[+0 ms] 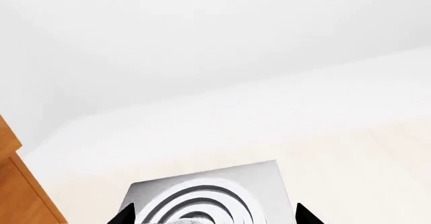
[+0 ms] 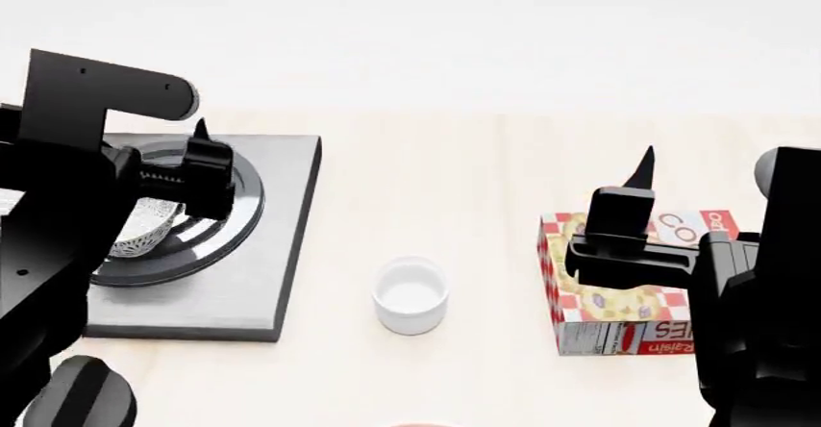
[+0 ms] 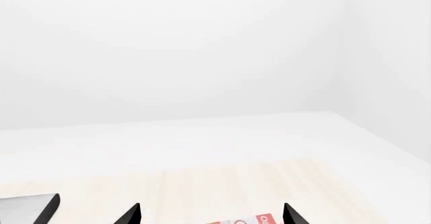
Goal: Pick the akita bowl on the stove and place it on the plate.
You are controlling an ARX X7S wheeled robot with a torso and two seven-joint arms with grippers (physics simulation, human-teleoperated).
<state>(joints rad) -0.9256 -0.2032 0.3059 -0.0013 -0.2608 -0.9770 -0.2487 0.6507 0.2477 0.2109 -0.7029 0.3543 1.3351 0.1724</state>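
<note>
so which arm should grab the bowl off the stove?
Left. The left gripper hangs right over the stove, its fingers spread, beside the akita bowl. The right gripper sits across the table above the cereal box, past the white cup.

The only print is showing on the box (image 2: 629,302) lying on the table (image 2: 487,187): "Raisin" is reading upside down on its near face, and big letters "CO" are peeking out on top, cut off by the right arm. Nothing else is legible but "IES" on the near face.
</note>
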